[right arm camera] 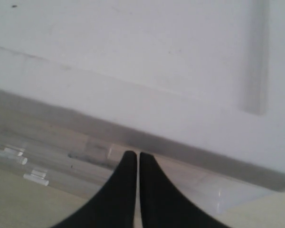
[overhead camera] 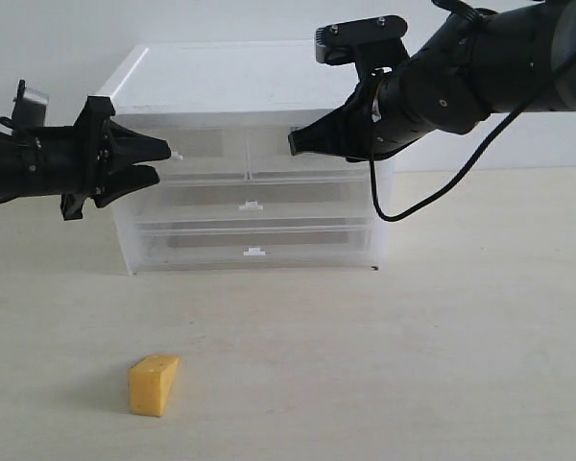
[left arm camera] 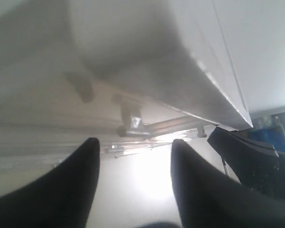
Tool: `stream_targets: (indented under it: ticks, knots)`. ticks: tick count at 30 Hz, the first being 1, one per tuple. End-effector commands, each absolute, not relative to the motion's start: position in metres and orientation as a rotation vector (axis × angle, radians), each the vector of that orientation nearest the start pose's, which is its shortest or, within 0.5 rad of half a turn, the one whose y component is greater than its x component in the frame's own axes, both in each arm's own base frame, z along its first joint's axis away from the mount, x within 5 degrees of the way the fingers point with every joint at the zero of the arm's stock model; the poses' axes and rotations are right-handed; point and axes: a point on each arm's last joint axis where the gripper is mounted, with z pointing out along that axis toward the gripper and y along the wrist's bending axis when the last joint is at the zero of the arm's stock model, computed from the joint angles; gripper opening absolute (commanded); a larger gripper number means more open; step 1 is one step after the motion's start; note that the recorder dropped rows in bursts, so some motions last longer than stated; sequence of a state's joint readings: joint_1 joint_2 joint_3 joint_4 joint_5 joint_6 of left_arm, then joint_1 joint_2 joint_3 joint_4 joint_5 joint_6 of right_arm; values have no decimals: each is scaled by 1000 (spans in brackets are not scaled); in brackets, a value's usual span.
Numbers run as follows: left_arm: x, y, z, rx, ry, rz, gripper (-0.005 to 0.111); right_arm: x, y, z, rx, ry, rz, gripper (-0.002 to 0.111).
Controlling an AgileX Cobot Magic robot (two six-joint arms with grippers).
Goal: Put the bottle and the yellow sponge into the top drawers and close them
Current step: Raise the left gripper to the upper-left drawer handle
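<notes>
Pale wood-grain tabletop (overhead camera: 442, 346) fills the foreground, plain white wall (overhead camera: 67, 38) sits behind it, light is soft and even, shadows on the surface are faint.

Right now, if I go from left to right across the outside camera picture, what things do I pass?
left gripper → handle of the middle drawer → right gripper. The yellow sponge lies about as far across the picture as the left gripper, so I left it out of the order.

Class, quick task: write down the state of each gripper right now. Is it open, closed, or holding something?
Left gripper: open, holding nothing.
Right gripper: closed, with nothing between its fingers.
</notes>
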State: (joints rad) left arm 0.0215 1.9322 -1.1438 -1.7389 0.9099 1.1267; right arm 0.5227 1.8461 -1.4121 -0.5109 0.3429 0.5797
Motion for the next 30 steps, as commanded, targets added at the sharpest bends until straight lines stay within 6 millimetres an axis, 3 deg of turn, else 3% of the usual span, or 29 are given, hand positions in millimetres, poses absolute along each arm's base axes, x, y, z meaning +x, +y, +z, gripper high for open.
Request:
stream_targets:
  ticks: [1,23,30]
  knots:
    - [401,-63,195,-221,2127,-1319,45,384,199,270,-407,2129,161,0]
    - [412,-65,207,-197,2085,-1356,45,384,199,270,-412,2126,157,0]
    - [415,-65,192,-224,2115,-1360,45,384,199,270,-412,2124,159,0]
